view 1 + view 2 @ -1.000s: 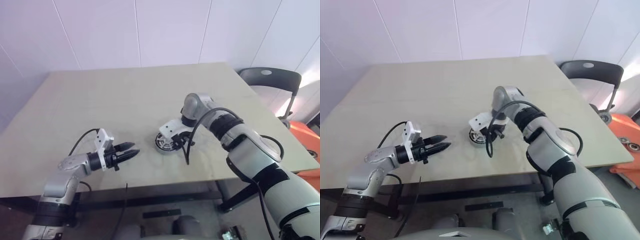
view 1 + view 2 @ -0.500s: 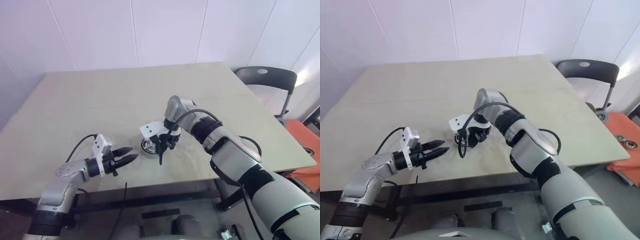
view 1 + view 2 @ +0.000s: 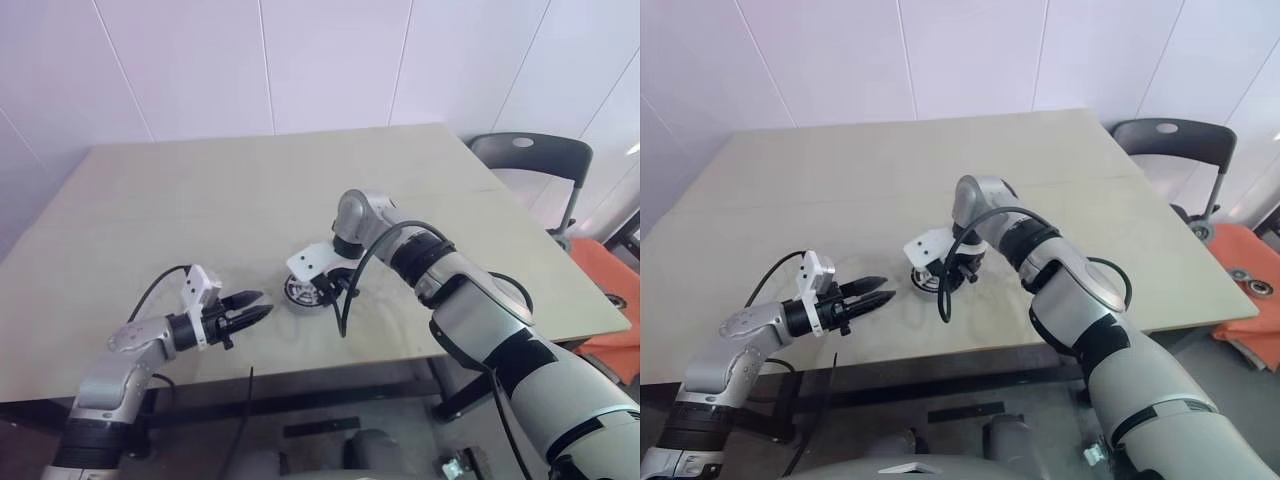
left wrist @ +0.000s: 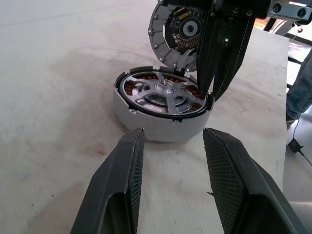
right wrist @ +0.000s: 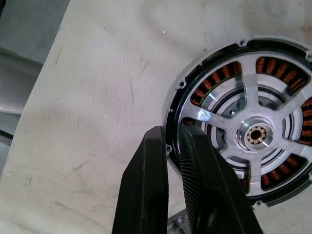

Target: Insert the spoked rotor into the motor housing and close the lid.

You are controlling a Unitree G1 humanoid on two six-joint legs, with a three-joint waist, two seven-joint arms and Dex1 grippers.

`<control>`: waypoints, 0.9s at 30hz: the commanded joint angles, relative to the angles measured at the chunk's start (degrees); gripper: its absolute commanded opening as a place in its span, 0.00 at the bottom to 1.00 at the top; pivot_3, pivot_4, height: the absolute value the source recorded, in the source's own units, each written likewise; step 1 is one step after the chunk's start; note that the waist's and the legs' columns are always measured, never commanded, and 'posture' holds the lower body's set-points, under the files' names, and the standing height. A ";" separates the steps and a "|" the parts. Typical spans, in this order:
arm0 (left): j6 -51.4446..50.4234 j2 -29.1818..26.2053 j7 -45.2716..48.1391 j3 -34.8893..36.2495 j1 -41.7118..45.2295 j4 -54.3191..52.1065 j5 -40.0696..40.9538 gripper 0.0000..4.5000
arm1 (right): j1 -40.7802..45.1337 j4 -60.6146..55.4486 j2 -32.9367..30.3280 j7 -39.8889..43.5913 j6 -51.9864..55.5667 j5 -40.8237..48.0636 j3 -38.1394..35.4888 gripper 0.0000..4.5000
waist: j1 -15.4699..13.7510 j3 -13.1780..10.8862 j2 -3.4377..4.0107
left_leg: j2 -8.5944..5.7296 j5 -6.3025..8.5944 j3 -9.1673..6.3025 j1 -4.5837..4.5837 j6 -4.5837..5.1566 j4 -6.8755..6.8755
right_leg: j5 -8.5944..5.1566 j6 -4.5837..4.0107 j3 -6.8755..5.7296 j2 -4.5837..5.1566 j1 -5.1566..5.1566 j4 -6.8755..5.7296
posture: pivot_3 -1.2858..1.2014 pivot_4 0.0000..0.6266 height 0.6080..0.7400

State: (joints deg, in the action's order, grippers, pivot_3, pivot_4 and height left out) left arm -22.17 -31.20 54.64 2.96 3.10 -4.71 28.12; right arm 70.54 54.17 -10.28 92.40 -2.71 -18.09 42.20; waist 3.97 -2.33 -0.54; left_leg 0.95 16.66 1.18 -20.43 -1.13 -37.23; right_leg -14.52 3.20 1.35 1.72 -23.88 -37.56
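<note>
The motor housing [image 4: 146, 122] stands on the table, a silver cup with copper-red windings. The spoked rotor [image 4: 163, 95] sits inside it, hub up, and shows clearly in the right wrist view [image 5: 253, 134]. My right gripper [image 3: 327, 284] points down at the housing's rim and is shut on it. The lid stands tilted upright over the housing's far rim. My left gripper [image 3: 257, 309] is open and level, a short way left of the housing [image 3: 300, 292], aimed at it with nothing between its fingers [image 4: 122, 165].
The beige table [image 3: 200, 200] reaches to a white wall behind. A dark chair [image 3: 530, 155] stands off the table's right corner, with an orange object [image 3: 1260, 270] beyond it. A black cable [image 3: 345, 300] hangs from my right wrist beside the housing.
The whole picture has shifted with the camera. My right gripper has edged left, pulling the housing along by its rim. The left gripper has kept its place.
</note>
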 commanded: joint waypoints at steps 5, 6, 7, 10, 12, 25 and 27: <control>0.26 -0.42 0.16 0.97 1.27 -1.17 0.59 0.46 | -0.56 -2.37 0.10 -1.18 -2.24 -1.20 -1.76 0.14 | 0.00 0.00 -0.01 | 0.00 0.00 0.00 0.00 0.00 -0.01 | 0.00 0.00 0.00 0.01 0.01 0.00 | 0.52 0.00 1.00; 0.27 -0.39 0.13 0.94 1.20 -1.22 0.56 0.46 | -0.50 -1.93 0.37 -1.94 -2.44 -1.42 -1.90 0.19 | 0.00 0.00 -0.01 | 0.00 0.00 0.00 0.01 0.00 -0.01 | 0.00 0.00 0.00 0.01 0.01 0.00 | 0.52 0.00 1.00; 0.25 -0.36 0.08 0.97 1.07 -1.36 0.61 0.46 | -0.41 -1.49 0.65 -2.72 -2.10 -1.70 -1.98 0.25 | 0.00 0.00 -0.01 | 0.00 0.00 0.00 0.01 0.00 -0.01 | 0.00 0.00 0.00 0.00 0.01 0.00 | 0.52 0.00 1.00; 0.19 -0.46 0.06 1.17 0.92 -1.43 0.71 0.46 | 0.10 -0.56 1.55 -3.08 0.63 -1.70 -2.65 0.38 | 0.09 0.02 -0.03 | 0.02 0.00 0.00 0.08 0.00 -0.01 | 0.00 0.00 0.01 -0.01 0.06 -0.02 | 0.52 0.00 1.00; 0.15 -0.55 0.08 1.26 0.79 -1.52 0.76 0.46 | 0.57 -0.18 2.10 -3.25 1.79 -1.55 -3.28 0.38 | 0.08 0.02 -0.03 | 0.02 0.00 0.00 0.14 0.00 -0.03 | 0.00 -0.01 0.01 -0.02 0.09 -0.08 | 0.52 0.00 1.00; -0.09 -1.51 1.33 1.42 2.26 -0.29 0.99 0.46 | 0.36 -15.56 -6.34 0.10 -1.67 13.23 -0.76 0.38 | -0.06 0.01 -0.02 | 0.00 0.00 -0.01 -0.01 0.00 0.01 | 0.00 0.00 0.00 0.02 -0.01 0.01 | 0.52 0.00 1.00; -0.02 -1.58 1.65 1.32 2.76 0.13 0.89 0.46 | 0.60 -15.77 -6.42 0.10 -2.20 13.32 -2.35 0.38 | -0.09 0.02 -0.03 | 0.00 0.00 -0.02 0.02 0.00 -0.01 | 0.00 0.00 -0.01 0.01 0.03 0.00 | 0.52 0.00 1.00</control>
State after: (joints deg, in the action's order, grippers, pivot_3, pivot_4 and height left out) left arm -22.30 -32.19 55.70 3.24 4.67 -4.45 28.17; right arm 69.53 40.05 -16.28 92.37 -4.20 -6.11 42.02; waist 3.88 -2.31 -0.56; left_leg 0.95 16.66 1.17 -20.38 -1.12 -37.25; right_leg -14.52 3.20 1.34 1.73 -23.82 -37.56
